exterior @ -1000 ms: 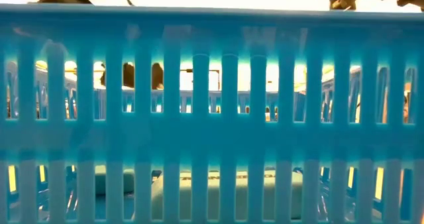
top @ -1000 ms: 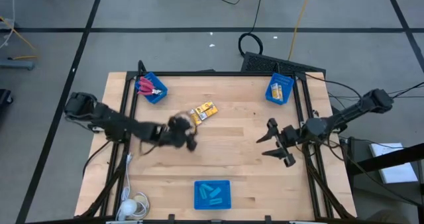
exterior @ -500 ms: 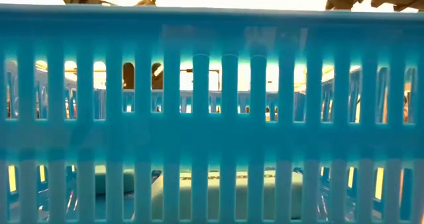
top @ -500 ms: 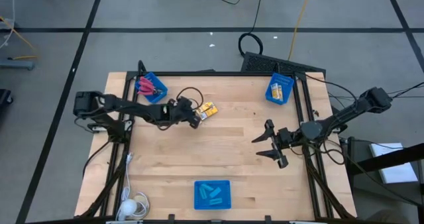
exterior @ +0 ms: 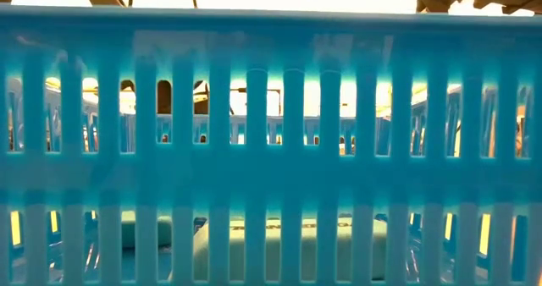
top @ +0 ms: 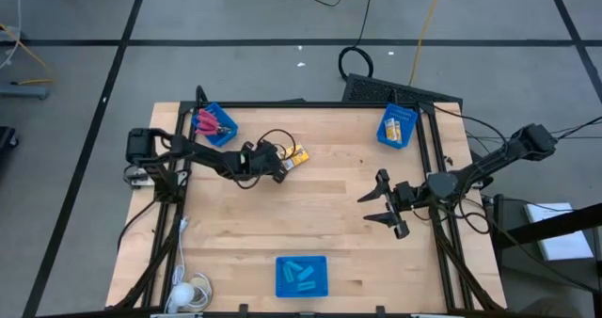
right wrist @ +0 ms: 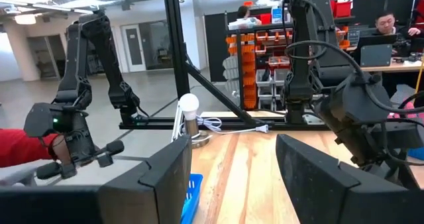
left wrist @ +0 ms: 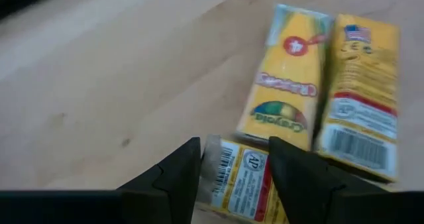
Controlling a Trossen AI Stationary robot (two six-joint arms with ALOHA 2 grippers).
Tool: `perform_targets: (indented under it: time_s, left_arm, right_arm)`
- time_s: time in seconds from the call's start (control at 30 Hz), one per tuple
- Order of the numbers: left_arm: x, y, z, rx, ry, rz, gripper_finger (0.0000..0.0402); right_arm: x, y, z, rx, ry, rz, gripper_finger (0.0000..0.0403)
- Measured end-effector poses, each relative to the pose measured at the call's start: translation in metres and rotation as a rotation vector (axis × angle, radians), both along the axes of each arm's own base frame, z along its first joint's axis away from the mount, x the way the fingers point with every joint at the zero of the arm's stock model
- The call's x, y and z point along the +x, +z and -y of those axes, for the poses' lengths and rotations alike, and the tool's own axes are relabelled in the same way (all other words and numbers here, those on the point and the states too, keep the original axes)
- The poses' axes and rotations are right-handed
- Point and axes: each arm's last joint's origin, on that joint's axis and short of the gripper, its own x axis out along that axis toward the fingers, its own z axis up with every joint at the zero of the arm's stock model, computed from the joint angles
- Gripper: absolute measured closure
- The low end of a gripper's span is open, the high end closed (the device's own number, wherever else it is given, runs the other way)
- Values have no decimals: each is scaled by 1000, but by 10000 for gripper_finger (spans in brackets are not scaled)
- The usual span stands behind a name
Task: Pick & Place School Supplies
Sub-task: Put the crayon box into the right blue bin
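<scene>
Left arm has swung from table centre out toward 11 o'clock since a second ago; right arm has slid slightly toward centre, then stopped.

Left gripper (top: 279,164) now sits right at the yellow-orange packs (top: 296,155) on the bare wood, around 11 o'clock from table centre. Its wrist view shows three packs (left wrist: 291,91): two lying side by side just ahead, and a third pack (left wrist: 242,181) between the parted fingers (left wrist: 175,174). Can't tell if the fingers touch it yet; looks straddled, not clamped. That pack's long axis seems to run roughly across from one finger toward the other; closing on it looks like the next move. Left arm is clearly nearer; the packs lie just past its tips toward 2 o'clock.

Right gripper (top: 384,204) hangs with fingers spread at 3 o'clock, holding nothing, well apart from the packs.

Bins: scissors bin (top: 215,124) at 10 o'clock with red-handled scissors (top: 209,122); bin at 1 o'clock (top: 398,127) already holds a pack; bin at 6 o'clock (top: 301,275) holds light-blue pieces (top: 299,278). Low view is blocked by that bin's slatted wall (exterior: 271,151).

Wood table (top: 320,214), grey floor with cables, workshop with shelving and a seated person behind.
</scene>
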Motion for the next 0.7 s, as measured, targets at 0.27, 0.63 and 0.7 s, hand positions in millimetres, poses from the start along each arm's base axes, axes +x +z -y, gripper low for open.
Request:
perform_targets:
  time_s: [0.27, 0.63, 0.7]
  left_arm:
    - [-2, 13, 13, -365, -83, 111, 218]
    - [-13, 38, 31, -452, -301, 84, 218]
    - [-13, 42, 37, -428, -367, 80, 218]
  right_arm:
    - [0, -2, 0, -4, 2, -18, 193]
    - [0, -3, 0, 3, 5, -31, 193]
    - [0, -3, 0, 4, 5, -32, 193]
